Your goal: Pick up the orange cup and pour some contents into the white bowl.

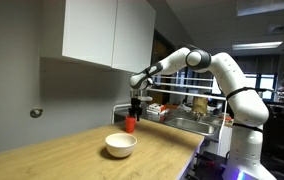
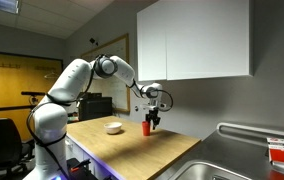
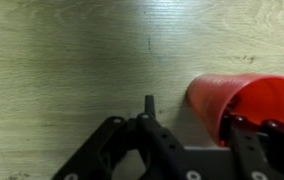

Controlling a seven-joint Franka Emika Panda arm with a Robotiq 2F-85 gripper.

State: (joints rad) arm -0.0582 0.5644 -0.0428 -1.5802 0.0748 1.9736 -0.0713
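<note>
One arm (image 2: 60,98), one gripper, one cup and one bowl are showing on this bench; any lettering on them is coming out too small to read. Reading an exterior view from the left, the white arm is rising from its base at the counter's end and reaching rightwards along the wall. The single white bowl (image 2: 114,127) is sitting upright on the pale wooden countertop (image 2: 132,148). The single orange cup (image 2: 147,127) is standing upright near it on the right, and the two are not touching. The gripper (image 2: 154,119) is hanging over the cup, pointing down, below the white wall cabinet (image 2: 197,40). A steel sink (image 2: 227,168) is lying further right. In an exterior view from another side, the bowl (image 1: 120,145) is lying on the left, the cup (image 1: 130,125) is standing beside it on the right, and the gripper (image 1: 135,111) is hovering right above the cup's rim. In the wrist view, left to right, bare wood grain is filling the left half. One dark finger (image 3: 148,104) is pointing at the counter with clear wood between it and the cup wall. The cup (image 3: 244,100) is showing its open mouth at the right edge, with the second finger overlapping its rim. The jaws are standing apart, straddling the cup's near wall without clamping it. Whether that second finger is touching the cup cannot be told, nor what the cup is holding.
</note>
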